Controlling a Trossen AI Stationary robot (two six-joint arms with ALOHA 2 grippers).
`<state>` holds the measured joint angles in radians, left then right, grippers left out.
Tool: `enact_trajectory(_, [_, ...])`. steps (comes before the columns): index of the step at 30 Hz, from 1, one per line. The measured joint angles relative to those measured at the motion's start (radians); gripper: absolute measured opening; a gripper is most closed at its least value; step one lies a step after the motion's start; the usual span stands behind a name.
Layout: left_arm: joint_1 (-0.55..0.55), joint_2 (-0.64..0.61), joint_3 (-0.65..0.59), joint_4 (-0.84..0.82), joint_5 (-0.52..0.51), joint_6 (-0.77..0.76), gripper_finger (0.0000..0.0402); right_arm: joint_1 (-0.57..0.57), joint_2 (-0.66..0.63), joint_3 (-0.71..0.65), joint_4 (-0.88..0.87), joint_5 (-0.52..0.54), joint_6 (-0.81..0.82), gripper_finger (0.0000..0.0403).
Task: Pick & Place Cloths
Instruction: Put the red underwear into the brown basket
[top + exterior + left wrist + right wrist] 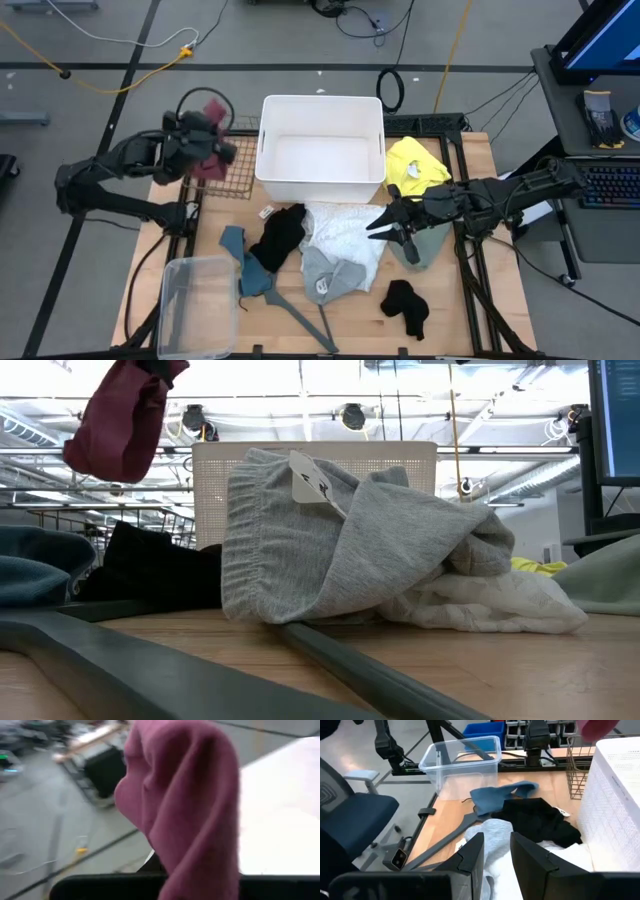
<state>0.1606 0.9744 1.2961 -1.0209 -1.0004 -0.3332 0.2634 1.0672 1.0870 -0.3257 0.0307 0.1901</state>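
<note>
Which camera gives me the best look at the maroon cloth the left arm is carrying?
The low view: the soft maroon fabric cloth hangs whole and clear of the table. The left wrist view shows only a close-up fold. In the high view it is mostly hidden behind the left claw. The right wrist view catches only a corner.

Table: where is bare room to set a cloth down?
The white bin is empty inside. Bare wood lies between the clear tub and grey hanger, and right of the black cloth. The centre is crowded with the white lacy cloth and grey garment.
</note>
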Motion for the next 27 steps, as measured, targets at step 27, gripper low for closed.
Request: enact_trajectory(27, [0.364, 0.055, -0.001, 0.054, 0.096, 0.043, 0.0000, 0.000, -0.001, 0.000, 0.003, 0.000, 0.005, 0.0086])
